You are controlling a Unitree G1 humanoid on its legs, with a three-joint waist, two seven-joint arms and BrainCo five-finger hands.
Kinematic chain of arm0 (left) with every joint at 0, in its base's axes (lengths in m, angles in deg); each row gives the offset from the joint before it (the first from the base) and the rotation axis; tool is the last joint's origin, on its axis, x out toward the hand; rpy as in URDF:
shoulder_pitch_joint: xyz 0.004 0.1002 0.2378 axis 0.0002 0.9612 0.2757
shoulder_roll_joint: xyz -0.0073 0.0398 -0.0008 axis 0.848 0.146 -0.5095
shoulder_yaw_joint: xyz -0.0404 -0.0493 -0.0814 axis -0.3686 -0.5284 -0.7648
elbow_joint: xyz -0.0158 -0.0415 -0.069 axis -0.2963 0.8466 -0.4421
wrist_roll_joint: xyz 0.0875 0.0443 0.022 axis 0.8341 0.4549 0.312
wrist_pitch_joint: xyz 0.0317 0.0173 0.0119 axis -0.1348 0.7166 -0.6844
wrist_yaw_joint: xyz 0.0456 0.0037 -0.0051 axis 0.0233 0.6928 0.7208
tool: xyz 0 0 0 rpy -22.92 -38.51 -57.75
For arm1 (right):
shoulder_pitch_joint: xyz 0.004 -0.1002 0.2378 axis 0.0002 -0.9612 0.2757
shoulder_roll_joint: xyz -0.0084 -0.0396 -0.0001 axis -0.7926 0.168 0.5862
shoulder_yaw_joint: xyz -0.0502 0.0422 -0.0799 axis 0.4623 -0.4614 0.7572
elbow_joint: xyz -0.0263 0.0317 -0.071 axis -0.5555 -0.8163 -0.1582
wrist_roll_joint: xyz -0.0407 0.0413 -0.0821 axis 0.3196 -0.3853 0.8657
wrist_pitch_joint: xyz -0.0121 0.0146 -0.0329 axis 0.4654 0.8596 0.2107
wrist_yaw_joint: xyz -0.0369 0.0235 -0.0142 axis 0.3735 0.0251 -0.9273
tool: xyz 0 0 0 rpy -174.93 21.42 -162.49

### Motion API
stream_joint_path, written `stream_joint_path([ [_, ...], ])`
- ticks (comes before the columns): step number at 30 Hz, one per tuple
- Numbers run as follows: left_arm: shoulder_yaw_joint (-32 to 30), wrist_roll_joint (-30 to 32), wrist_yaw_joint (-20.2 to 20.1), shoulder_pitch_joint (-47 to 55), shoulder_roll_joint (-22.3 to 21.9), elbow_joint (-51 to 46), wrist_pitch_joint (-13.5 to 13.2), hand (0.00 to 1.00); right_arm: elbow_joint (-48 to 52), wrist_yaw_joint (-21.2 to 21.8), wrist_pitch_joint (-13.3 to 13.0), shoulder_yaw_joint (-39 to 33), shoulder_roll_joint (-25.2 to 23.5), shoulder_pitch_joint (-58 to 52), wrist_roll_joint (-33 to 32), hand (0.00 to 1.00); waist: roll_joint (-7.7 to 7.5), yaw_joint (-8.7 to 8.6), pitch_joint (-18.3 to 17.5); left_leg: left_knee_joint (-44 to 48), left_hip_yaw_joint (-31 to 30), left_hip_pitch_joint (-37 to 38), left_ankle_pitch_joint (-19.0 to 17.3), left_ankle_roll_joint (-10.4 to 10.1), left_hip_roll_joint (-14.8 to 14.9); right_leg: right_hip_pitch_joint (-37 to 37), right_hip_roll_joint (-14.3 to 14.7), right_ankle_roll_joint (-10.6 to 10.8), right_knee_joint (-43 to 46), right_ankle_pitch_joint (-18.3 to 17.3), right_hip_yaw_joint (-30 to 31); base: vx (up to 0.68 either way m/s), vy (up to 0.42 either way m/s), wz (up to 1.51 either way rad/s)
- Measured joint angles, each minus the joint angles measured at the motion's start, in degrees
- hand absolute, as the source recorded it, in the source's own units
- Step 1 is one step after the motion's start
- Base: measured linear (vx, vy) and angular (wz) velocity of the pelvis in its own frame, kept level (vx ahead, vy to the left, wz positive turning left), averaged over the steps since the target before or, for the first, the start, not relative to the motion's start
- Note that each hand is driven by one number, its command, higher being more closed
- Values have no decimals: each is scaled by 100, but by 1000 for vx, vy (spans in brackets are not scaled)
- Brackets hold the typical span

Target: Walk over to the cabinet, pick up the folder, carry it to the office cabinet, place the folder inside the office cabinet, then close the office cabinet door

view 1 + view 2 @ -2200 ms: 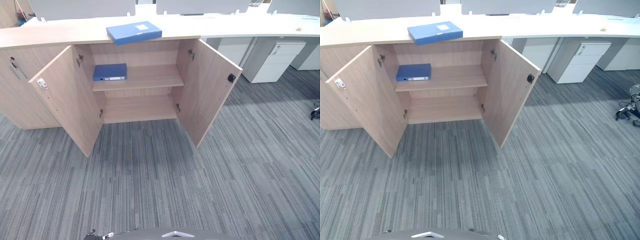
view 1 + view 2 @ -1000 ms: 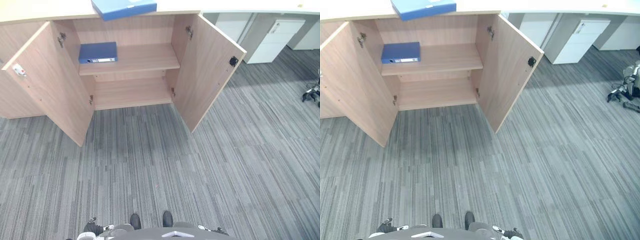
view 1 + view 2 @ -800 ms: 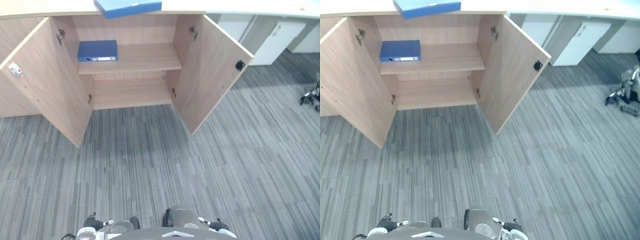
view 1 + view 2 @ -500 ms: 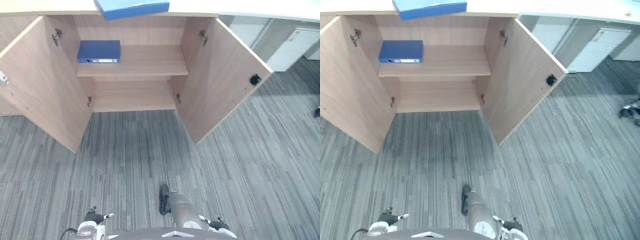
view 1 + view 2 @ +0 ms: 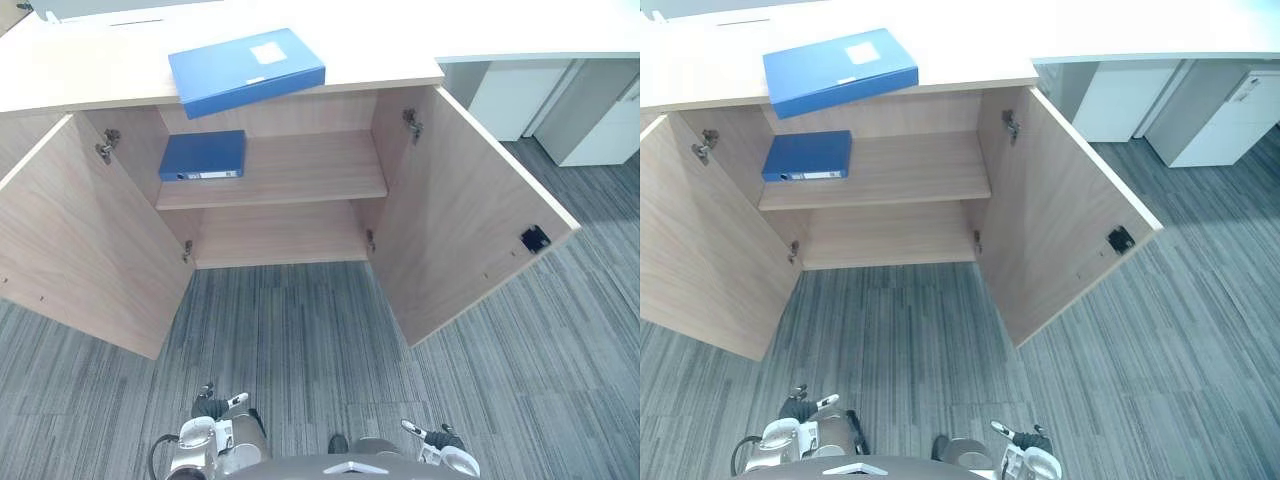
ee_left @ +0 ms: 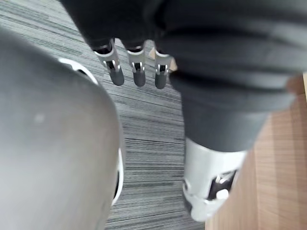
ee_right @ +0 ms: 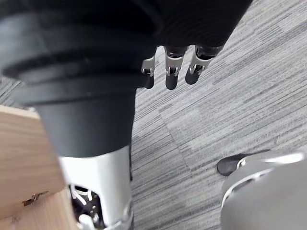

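A light blue folder point(image 5: 245, 70) lies flat on top of the wooden cabinet point(image 5: 80, 85), near its front edge. A darker blue folder point(image 5: 203, 155) lies on the left of the upper shelf inside. Both cabinet doors stand wide open: the left door point(image 5: 90, 240) and the right door point(image 5: 470, 220). My left hand point(image 5: 212, 432) and right hand point(image 5: 440, 447) hang low at my sides, far below the folders. In the wrist views the left fingers point(image 6: 136, 72) and right fingers point(image 7: 175, 72) hang straight over the carpet, holding nothing.
The lower shelf point(image 5: 275, 235) holds nothing. White drawer units point(image 5: 600, 125) stand under a white desk to the right of the cabinet. Grey striped carpet point(image 5: 300, 340) lies between me and the open doors.
The camera has moved closer to the cabinet, and the whole light blue folder on top now shows. The folders and doors have not moved. My hands still hang at my sides.
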Motion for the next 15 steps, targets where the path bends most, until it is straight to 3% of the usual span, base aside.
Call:
stream_joint_path([
  [1, 2, 2, 3, -5, 0, 3, -1, 0, 22, 6, 0, 17, -36, 21, 8, 0, 3, 21, -6, -556, 6, -3, 248, 73, -107, 60, -66, 121, -20, -89, 53, 236, 228, -19],
  [2, -6, -1, 4, 7, -10, 7, -1, 0, 57, 1, 2, 13, -53, 23, 5, 0, 5, 48, -21, -699, -6, 18, 624, 183, -185, 77, -134, 244, 40, -247, 134, 247, 255, -21],
  [3, -20, -1, 3, 18, -30, 5, -1, 0, 71, 0, 3, 13, -81, 22, 3, 0, -32, 51, -45, -665, 13, 22, 763, 209, -240, 69, -199, 313, 112, -336, 181, 379, 372, -24],
  [5, -65, 2, 4, 15, 88, 4, -3, 0, 113, 3, 4, 6, -252, -49, 12, 0, -276, 91, -193, -389, 308, 90, 520, 316, -469, -35, -580, 504, 598, -603, 398, 462, 377, -27],
  [8, -40, 9, 4, 17, 176, 49, 17, 0, 168, 7, 7, 13, -345, -46, 17, 0, -435, 117, -229, -425, 508, 443, 171, 390, -658, -502, -803, 539, 1896, -573, 630, 332, 278, -31],
  [10, 23, -3, 8, 39, 241, 76, 98, 0, 218, 11, -3, 13, -368, -22, 24, 0, -468, 49, -189, -552, 608, 936, -63, 461, -786, -1292, -982, 699, 3862, -224, 787, 329, 168, -10],
  [12, 31, -54, 15, 64, 246, 73, 122, 0, 282, 13, -1, 15, -386, -18, 83, 0, -500, 12, -195, -802, 607, 1351, -110, 447, -828, -1718, -973, 629, 4674, -297, 673, 380, 44, 11],
  [15, 33, -111, 17, 38, 208, 73, 124, 0, 407, 16, -12, 10, -383, -32, 208, 0, -480, -81, -188, -1275, 555, 1847, -86, 376, -844, -2379, -870, 518, 4719, -583, 349, 366, -38, 15],
])
